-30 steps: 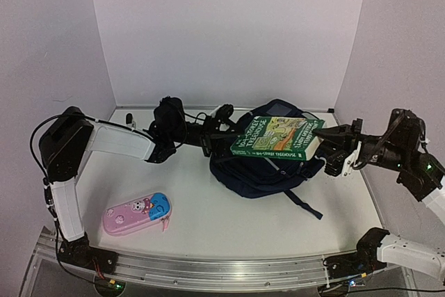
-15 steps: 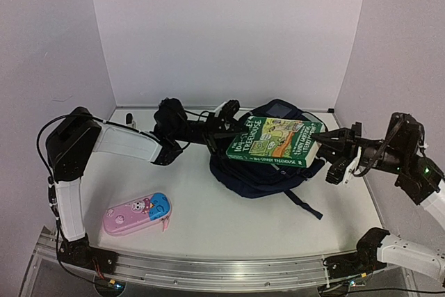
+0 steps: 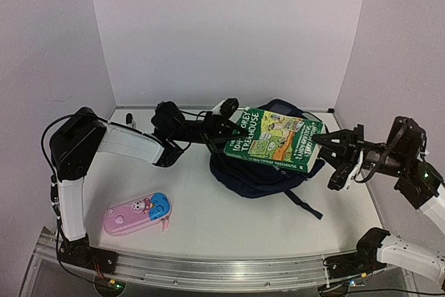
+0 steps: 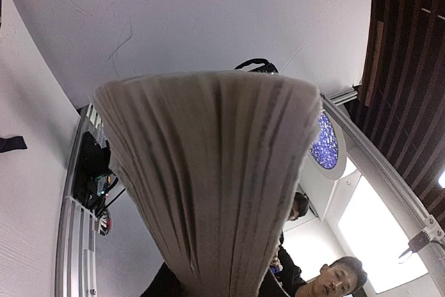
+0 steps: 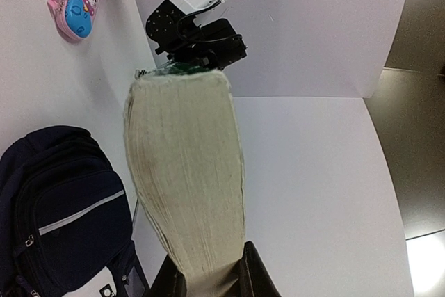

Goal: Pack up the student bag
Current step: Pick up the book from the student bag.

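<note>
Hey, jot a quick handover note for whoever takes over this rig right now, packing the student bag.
Left gripper: closed on the book's left edge.
Right gripper: closed on its right edge, holding it in the air above the backpack.
Backpack lies on the table; whether it is unzipped is unclear. Pencil case lies at the table's near left, untouched.
Done: book lifted. Left: book and pencil case into the backpack.

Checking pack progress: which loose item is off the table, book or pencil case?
The book, held above the bag, with the left gripper and right gripper each clamping an edge. The pencil case lies flat on the table, untouched.
</note>
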`<action>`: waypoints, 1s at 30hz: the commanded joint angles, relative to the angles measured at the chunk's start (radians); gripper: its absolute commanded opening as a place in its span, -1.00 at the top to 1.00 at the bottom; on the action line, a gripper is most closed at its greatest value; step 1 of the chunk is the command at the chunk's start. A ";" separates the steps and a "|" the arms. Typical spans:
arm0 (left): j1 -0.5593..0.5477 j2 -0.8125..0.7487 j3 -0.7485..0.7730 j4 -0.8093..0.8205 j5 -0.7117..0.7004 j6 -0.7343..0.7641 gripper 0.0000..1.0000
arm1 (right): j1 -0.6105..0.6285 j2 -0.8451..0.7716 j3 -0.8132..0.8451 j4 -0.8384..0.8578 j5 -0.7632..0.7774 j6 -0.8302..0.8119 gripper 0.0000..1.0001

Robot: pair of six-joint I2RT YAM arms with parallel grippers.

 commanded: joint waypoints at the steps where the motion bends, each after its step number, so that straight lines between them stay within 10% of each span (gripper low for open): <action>1: -0.004 -0.017 -0.005 0.088 -0.033 0.004 0.96 | 0.006 -0.002 -0.001 0.068 -0.051 -0.003 0.99; 3: -0.003 -0.026 -0.019 0.095 -0.050 0.013 1.00 | 0.007 -0.001 -0.003 0.066 -0.046 -0.003 0.72; 6: 0.020 -0.054 -0.072 0.129 -0.104 0.025 1.00 | 0.006 -0.001 0.004 0.050 -0.008 0.012 -0.18; 11: 0.130 -0.166 -0.239 0.091 -0.253 0.095 1.00 | 0.006 0.063 0.064 0.016 0.207 0.177 -0.90; 19: 0.260 -0.445 -0.405 -0.273 -0.474 0.402 1.00 | 0.005 0.425 0.422 -0.239 0.643 0.672 -0.96; 30: 0.286 -0.897 -0.555 -0.838 -0.935 0.627 1.00 | 0.007 0.913 0.874 -0.700 0.532 1.192 -0.96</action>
